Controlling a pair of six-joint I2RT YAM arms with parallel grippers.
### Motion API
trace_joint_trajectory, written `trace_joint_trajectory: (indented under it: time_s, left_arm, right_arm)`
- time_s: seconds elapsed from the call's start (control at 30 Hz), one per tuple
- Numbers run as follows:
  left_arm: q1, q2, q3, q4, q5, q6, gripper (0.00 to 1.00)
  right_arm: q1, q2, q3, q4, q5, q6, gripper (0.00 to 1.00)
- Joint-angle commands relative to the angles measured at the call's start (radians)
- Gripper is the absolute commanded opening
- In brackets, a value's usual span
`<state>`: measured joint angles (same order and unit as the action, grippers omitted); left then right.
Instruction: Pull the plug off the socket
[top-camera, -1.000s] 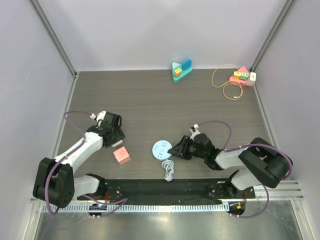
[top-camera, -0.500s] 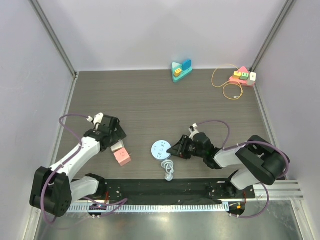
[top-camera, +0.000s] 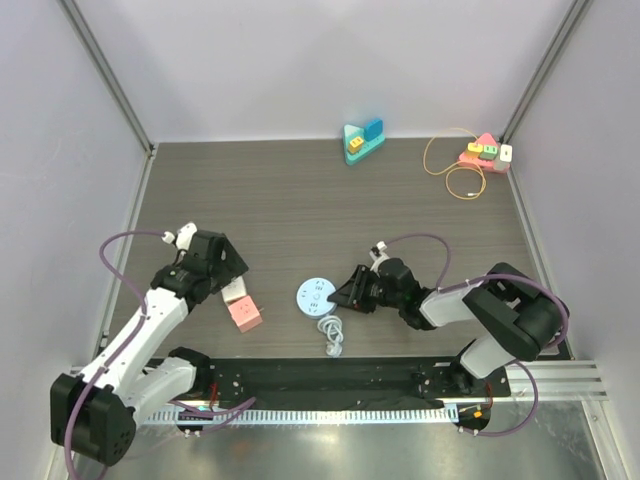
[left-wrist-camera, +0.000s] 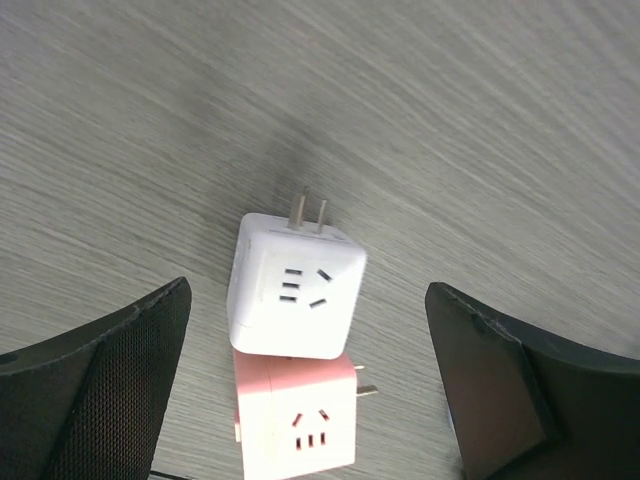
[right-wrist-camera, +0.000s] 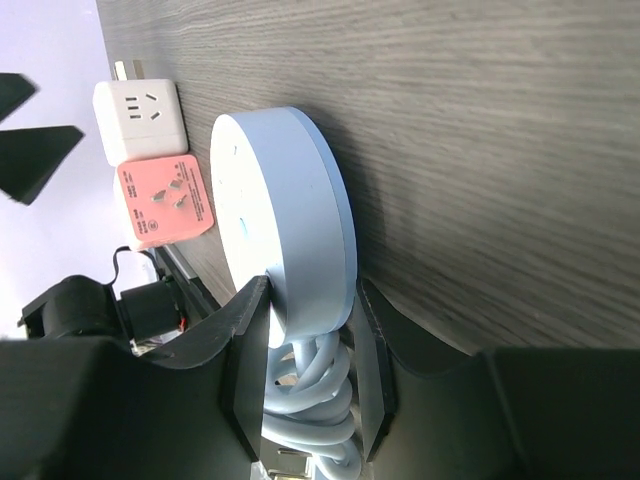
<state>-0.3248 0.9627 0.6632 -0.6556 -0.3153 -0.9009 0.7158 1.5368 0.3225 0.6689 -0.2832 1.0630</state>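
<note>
The bench carries some things close to the arms' bases and others at the far edge. The right arm lies low, and its claw is pinching the rim of the round blue socket. The wrist view shows one finger on each side of the disc's edge, with the coiled cord bunched below. The left claw hangs fully spread, grasping nothing, above the two cubes.

The white plug cube rests on the bench, touching the pink cube along one side. Its two prongs are bare and point away from the pink cube. It sits well apart from the round socket, so the plug appears to be off already.

Procedure for the step in hand, clearing away:
1. Raise the left claw straight up with the jaws wide. Both fingers flank the cubes, and a sideways move could knock them.
2. Release the round socket only when it sits flat.
3. Avoid snagging the cord.
</note>
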Motion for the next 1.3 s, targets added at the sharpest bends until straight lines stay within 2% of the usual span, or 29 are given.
trace_joint_trajectory:
  time_s: [0.0, 0.13, 0.37, 0.6, 0.77, 1.07, 1.27]
  left_arm:
    - [0.006, -0.059, 0.058, -0.033, 0.033, 0.023, 1.0]
    - [0.006, -0.11, 0.067, -0.039, 0.11, 0.046, 1.0]
    - [0.006, -0.177, 0.058, -0.015, 0.24, 0.099, 0.99]
    - [0.006, -0.188, 0.045, 0.056, 0.282, 0.125, 0.99]
    - [0.006, -0.191, 0.016, 0.085, 0.295, 0.137, 0.99]
    - [0.006, -0.173, 0.016, 0.097, 0.283, 0.143, 0.98]
    - [0.004, -0.261, 0.047, 0.053, 0.361, 0.059, 0.99]
  right_arm:
    - [-0.003, 0.039, 0.036, -0.153, 0.068, -0.078, 0.01]
    - [-0.01, 0.071, 0.142, -0.206, 0.081, -0.112, 0.01]
    - [-0.064, 0.224, 0.377, -0.23, 0.052, -0.173, 0.01]
    - [-0.076, 0.48, 0.685, -0.172, -0.002, -0.183, 0.01]
    - [-0.072, 0.647, 0.878, -0.098, 0.044, -0.111, 0.01]
    - [0.026, 0.865, 1.194, -0.029, 0.139, -0.046, 0.01]
    - [0.114, 1.013, 1.475, -0.156, 0.187, -0.055, 0.01]
